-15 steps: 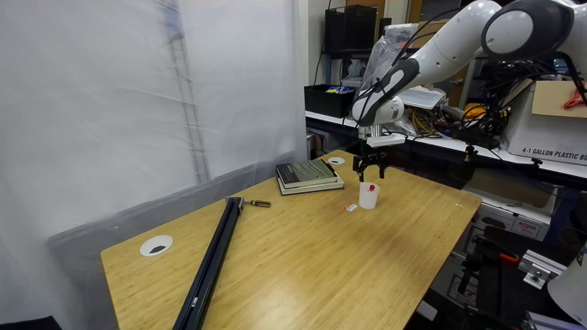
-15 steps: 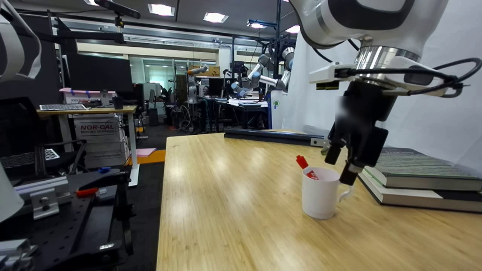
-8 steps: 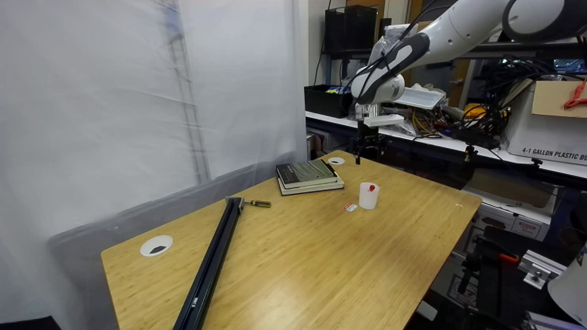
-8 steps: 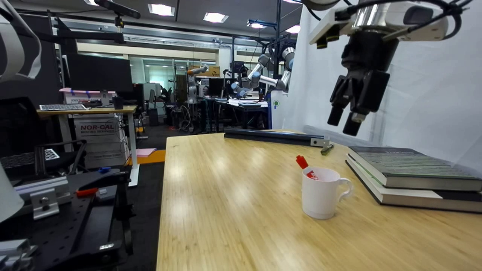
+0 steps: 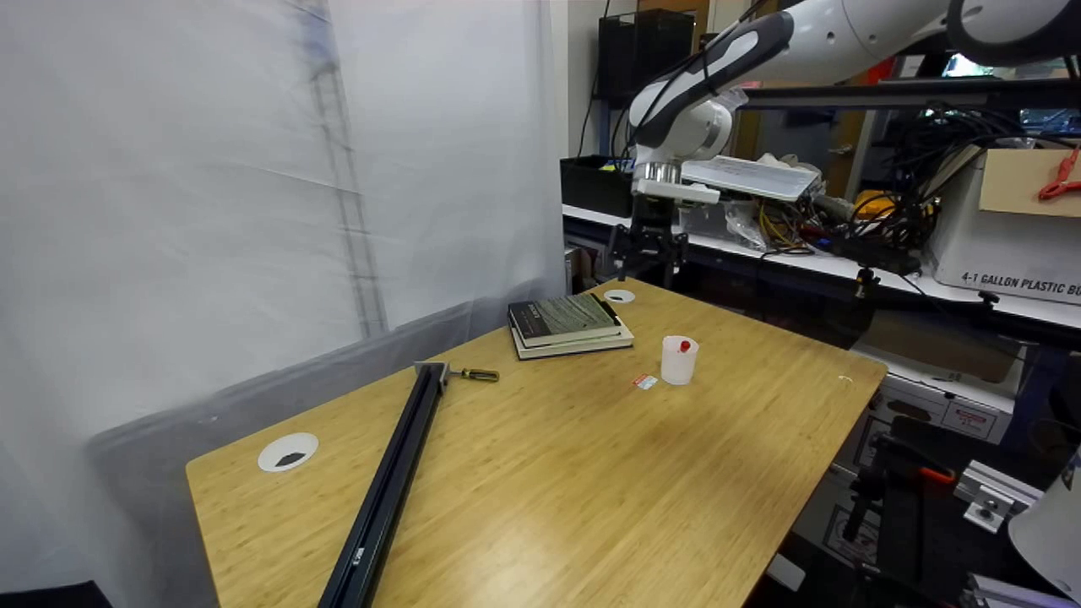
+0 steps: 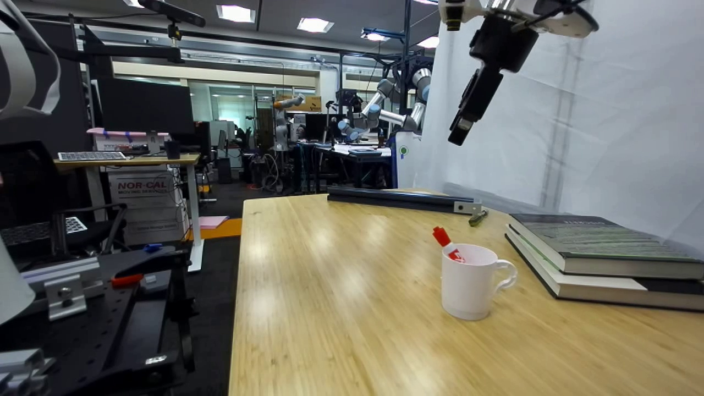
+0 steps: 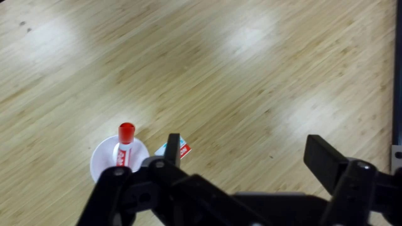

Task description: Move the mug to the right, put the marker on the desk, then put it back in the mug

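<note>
On the light-wood rectangular desk (image 6: 330, 308), a white cylindrical mug (image 6: 466, 286) with a looped handle is standing upright, showing in both exterior views. Inside it a slim red-capped marker (image 6: 441, 237), barrel white and red, is leaning against the rim, its cap end poking out above. In an exterior view that cap is tilting away from the handle, while the handle is pointing toward two stacked hardcover books (image 6: 599, 242), the upper one grey-green.

Status: a black two-fingered hand (image 5: 646, 277) is hanging high above the desk, well apart from the mug; its jaws are standing spread wide, desk wood showing between them. In the wrist view it is partly hiding the mug and a small red-and-white paper label (image 5: 645, 382) (the label is lying flat, just beside the mug).

Other items: a long black metal bar (image 5: 388, 490), ending in a pale metal bracket (image 6: 467, 207), is lying on the desk. A yellow-and-black-handled screwdriver (image 5: 479, 375) is resting at the bracket (contact: cannot tell). Two round white-ringed cable holes (image 5: 280, 447) are showing in the desk, one near the bar, one near the books.
</note>
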